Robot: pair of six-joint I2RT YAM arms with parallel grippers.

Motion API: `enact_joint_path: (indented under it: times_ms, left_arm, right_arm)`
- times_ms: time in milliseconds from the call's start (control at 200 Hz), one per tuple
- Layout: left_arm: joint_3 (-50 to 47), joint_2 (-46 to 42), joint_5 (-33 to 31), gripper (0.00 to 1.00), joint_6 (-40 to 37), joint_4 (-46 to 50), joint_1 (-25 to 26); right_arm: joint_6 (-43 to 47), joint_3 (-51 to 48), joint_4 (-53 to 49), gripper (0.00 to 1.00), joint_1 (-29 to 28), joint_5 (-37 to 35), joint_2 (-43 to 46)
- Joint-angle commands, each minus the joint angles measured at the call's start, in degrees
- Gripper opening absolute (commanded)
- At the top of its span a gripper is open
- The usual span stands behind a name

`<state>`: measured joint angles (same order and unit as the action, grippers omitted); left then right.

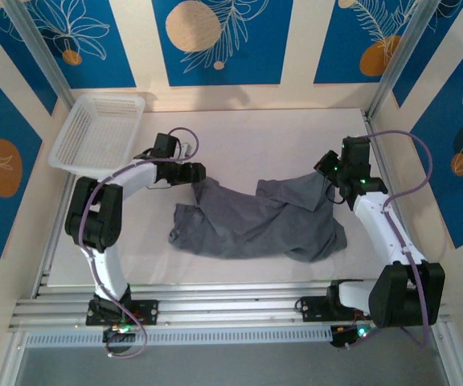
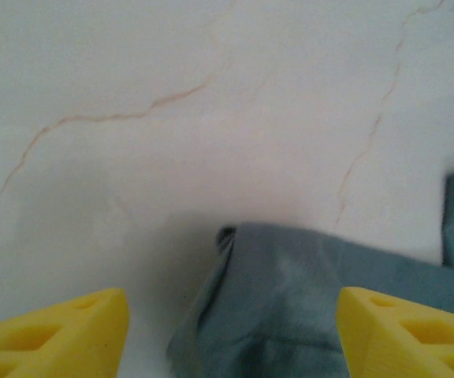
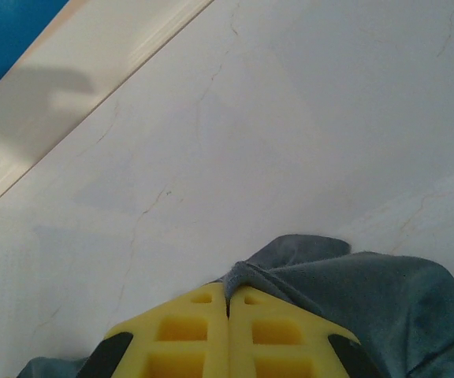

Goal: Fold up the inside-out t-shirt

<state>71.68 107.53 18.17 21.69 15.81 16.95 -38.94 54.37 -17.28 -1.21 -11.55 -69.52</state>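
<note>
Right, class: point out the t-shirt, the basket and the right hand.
t-shirt (image 1: 256, 229): top external view, middle of the grey cloth.
basket (image 1: 99, 133): top external view, its mesh floor.
right hand (image 3: 228, 293): right wrist view, between its shut fingertips.

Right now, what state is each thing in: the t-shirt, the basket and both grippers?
inside-out t-shirt: crumpled in a wide heap on the table, not yet folded.
left gripper: open, with a bunched end of the shirt between its sides.
right gripper: shut on an edge of the shirt.
white mesh basket: upright and empty, at the far left corner.
</note>
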Motion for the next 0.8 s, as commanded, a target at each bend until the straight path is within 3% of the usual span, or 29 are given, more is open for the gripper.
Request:
enact_joint_path:
  times_ms: [0, 100, 260, 375, 640, 795]
  left_arm:
    - [-3.6, -4.2, -3.9, 0.72, 1.1, 2.6, -0.7]
    - [-5.4, -5.2, -6.0, 0.70, 3.3, 2.5, -0.7]
    - [-5.4, -2.8, 2.0, 0.54, 5.3, -2.8, -0.3]
    - [-3.3, 0.1, 1.2, 0.48, 4.5, -2.4, 0.2]
    - [-2.2, 1.2, -2.3, 0.00, 3.5, -0.1, 0.0]
    - [-1.0, -7.2, 0.8, 0.00, 4.8, 0.9, -0.8]
  right_arm:
    - [0.4, -0.4, 0.4, 0.00, -0.8, 0.3, 1.8]
    - [0.5, -0.3, 0.3, 0.00, -1.2, 0.0, 1.8]
    - [0.6, -0.4, 0.3, 0.00, -1.6, -0.5, 1.8]
    - [0.6, -0.6, 0.0, 0.00, -1.8, -0.7, 2.2]
    - [1.1, 0.7, -2.0, 0.00, -2.3, -1.9, 4.2]
    - [-1.1, 6.6, -4.5, 0.00, -2.7, -2.9, 6.3]
